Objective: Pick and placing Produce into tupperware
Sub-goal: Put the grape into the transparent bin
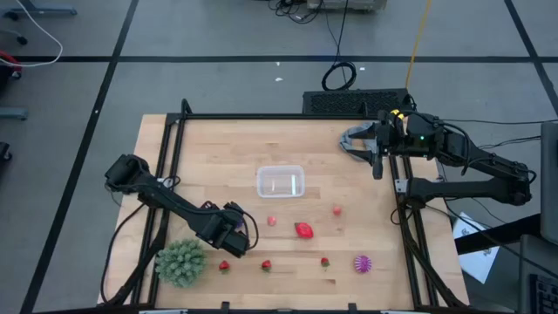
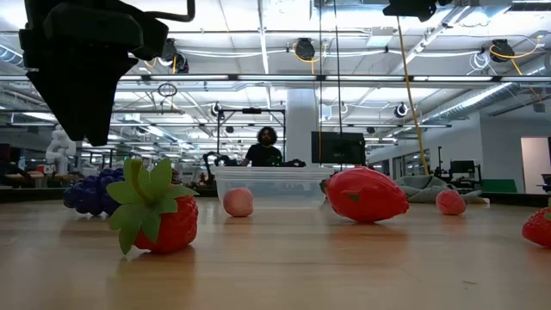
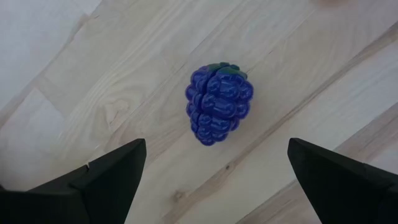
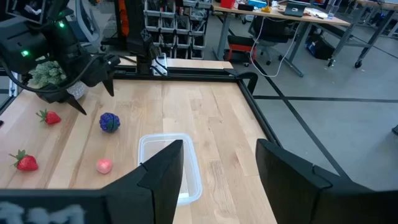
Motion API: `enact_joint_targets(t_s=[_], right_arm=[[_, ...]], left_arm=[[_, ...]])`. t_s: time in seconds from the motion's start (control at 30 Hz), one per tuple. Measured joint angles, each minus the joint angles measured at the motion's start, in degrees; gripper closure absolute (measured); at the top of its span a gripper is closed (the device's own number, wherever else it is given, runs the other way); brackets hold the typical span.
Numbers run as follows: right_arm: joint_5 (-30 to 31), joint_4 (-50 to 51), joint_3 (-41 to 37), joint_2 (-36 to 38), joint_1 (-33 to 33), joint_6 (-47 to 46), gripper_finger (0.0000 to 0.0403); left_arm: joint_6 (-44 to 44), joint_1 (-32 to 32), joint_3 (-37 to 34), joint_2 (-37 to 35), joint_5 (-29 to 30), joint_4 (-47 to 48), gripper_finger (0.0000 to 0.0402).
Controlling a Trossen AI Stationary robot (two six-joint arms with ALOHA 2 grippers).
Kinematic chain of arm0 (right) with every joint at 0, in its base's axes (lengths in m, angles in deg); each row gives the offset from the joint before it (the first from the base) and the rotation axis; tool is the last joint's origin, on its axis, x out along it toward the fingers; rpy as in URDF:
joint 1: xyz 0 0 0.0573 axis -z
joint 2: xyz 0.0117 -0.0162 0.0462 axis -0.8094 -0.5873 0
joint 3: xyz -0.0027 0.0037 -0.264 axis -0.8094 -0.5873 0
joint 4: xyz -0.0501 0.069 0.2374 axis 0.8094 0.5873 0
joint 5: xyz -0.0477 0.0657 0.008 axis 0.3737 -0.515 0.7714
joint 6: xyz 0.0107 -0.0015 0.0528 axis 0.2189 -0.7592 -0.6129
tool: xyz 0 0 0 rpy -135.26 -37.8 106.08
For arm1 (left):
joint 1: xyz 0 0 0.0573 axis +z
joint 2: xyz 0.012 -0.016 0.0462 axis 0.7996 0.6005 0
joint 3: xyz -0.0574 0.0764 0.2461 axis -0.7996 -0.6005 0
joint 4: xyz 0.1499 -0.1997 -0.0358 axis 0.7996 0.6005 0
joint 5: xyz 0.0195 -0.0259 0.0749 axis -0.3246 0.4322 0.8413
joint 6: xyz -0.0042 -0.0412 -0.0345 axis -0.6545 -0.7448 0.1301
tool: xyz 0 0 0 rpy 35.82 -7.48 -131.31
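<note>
Three views reveal the purple berry: the left wrist camera looks straight down on it, the right wrist camera catches it from across the table, and the low camera shows it behind a strawberry. From overhead it is hidden under the left gripper, which hangs above it with its fingers spread wide, grasping nothing. The berry is a knobbly cluster of blue-purple beads with a small green cap, lying on the bare wood table apart from the other fruit.

Overhead, the tupperware sits near the table's middle, clear and with no fruit inside. A large red strawberry and a small pink fruit lie just in front of it, another pink one off to the side. Along the near edge sit three small strawberries (one beside the green spiky ball) and the magenta spiky ball.

The right gripper waits at the far right corner, fingers parted, grasping nothing.
</note>
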State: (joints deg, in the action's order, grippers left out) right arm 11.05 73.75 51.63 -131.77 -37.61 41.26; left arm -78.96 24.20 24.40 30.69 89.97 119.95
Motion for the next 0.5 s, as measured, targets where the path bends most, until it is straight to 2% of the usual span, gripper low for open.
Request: enact_joint_targets(t_s=[0.5], right_arm=[[0.0,0.16,0.0,0.0,0.0,0.0,0.0211]], left_arm=[[1.93,-0.03,0.0,0.42,-0.38,-2.89,0.0005]])
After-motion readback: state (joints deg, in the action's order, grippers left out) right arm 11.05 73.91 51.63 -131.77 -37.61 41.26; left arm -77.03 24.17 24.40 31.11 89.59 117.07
